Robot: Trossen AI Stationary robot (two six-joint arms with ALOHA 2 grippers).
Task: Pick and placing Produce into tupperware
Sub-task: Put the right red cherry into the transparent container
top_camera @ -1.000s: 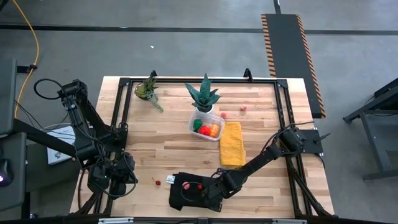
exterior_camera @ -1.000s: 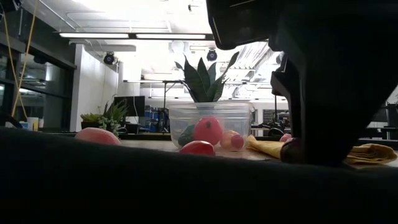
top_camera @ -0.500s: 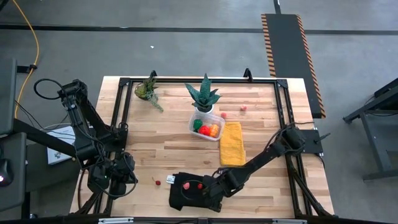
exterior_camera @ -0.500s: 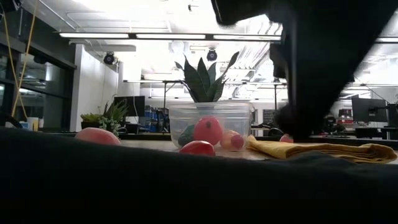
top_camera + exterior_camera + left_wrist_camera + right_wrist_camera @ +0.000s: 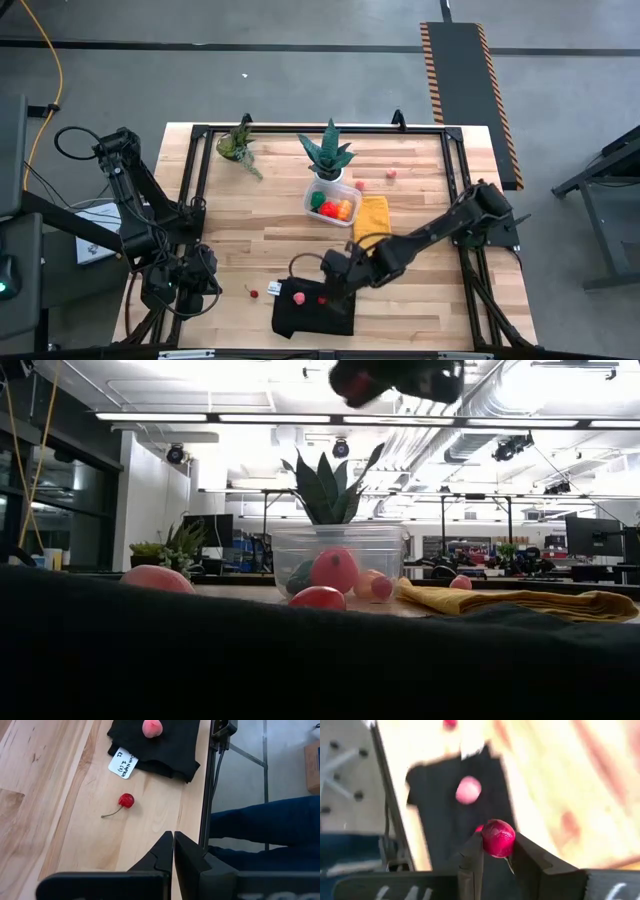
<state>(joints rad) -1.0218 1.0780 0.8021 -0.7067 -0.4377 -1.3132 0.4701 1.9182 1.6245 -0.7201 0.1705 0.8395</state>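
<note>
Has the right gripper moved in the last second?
Yes. The right gripper has lifted off the black cloth toward the yellow towel, holding a red fruit.

Blurred and half-hidden from where I work

My right wrist view smears the black cloth mat (image 5: 465, 810); its near edge blocks the low view, hiding the clear plastic tupperware's (image 5: 338, 565) base.

From overhead we are looking straight down on the whole table (image 5: 280, 225). From table height we are looking level across the black cloth (image 5: 300, 650) toward the room. The right wrist camera is looking closely down at that same cloth, the left one mostly at bare table beside it.
</note>
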